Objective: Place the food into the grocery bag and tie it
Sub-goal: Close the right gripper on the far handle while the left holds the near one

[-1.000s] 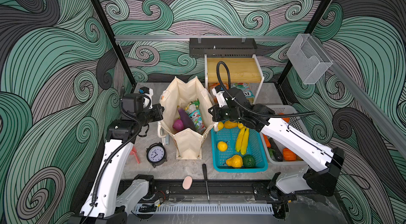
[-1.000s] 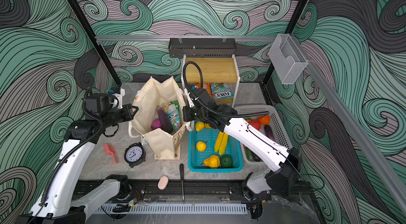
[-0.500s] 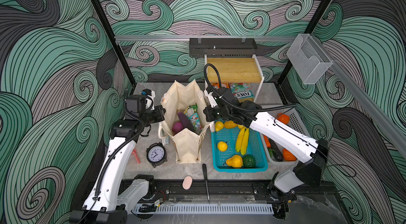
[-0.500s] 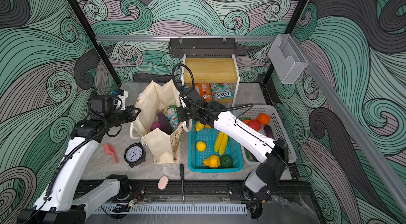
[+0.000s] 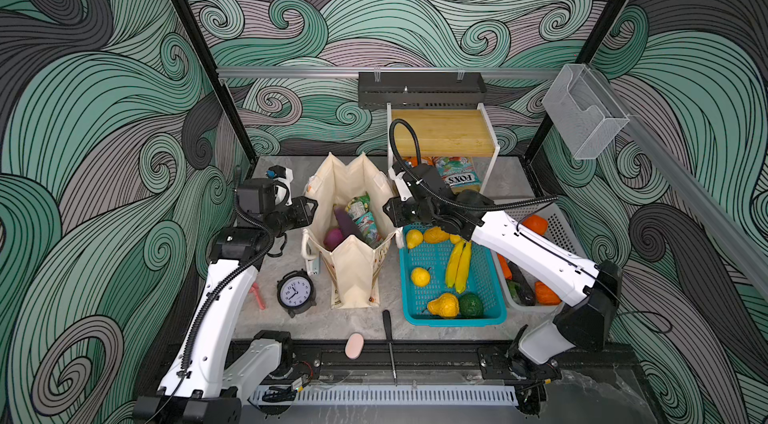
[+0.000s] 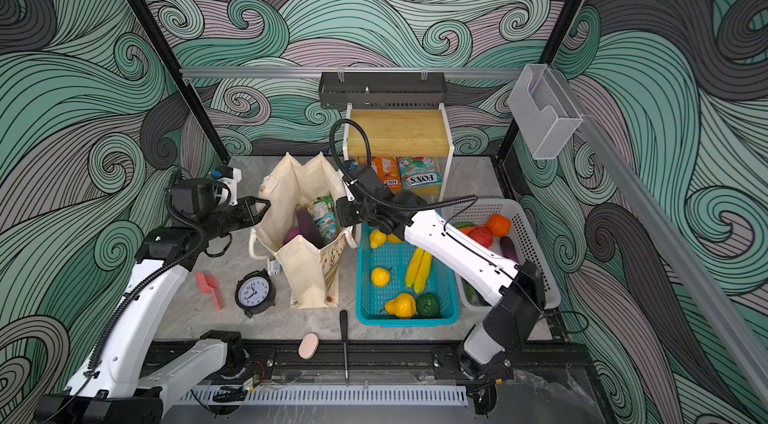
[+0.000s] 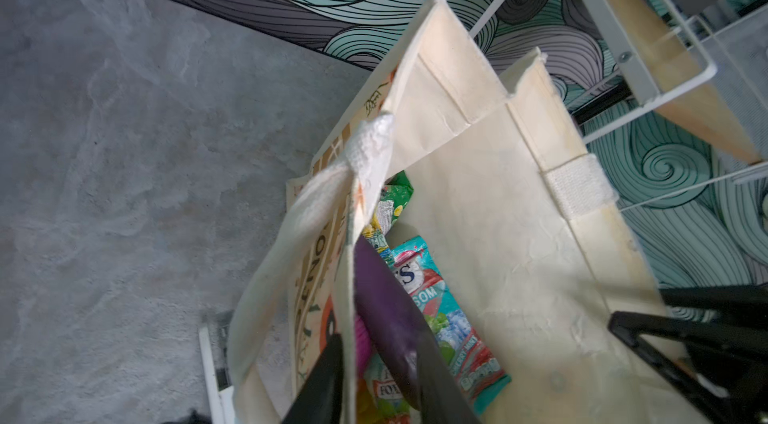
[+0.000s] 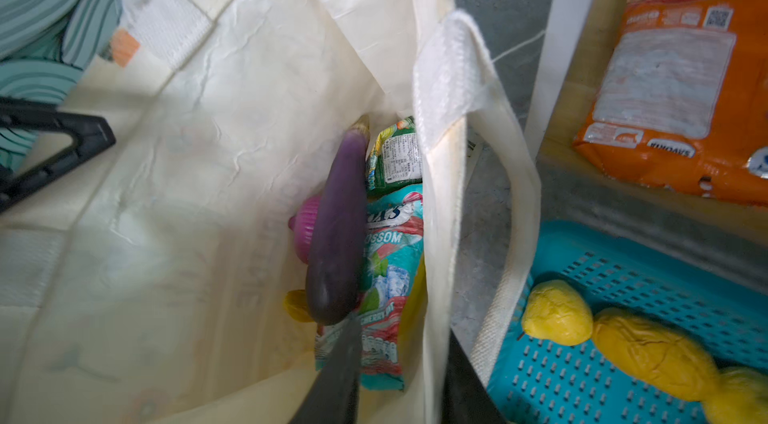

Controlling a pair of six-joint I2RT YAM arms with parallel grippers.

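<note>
The left pincer (image 7: 380, 368) and right pincer (image 8: 399, 376) stood apart, astride the bag (image 5: 353, 272) walls; closing on cloth, not the handles (image 8: 453, 68), could collapse it.

Both top views are bright and evenly lit from above, sharp throughout, with only soft, faint shadows on the grey table (image 5: 266, 326). In the 2 wrist views the gripper fingers (image 7: 320, 384) blur close to the lens, and the teal snack packet (image 8: 386, 259) shows a mild sheen.
</note>
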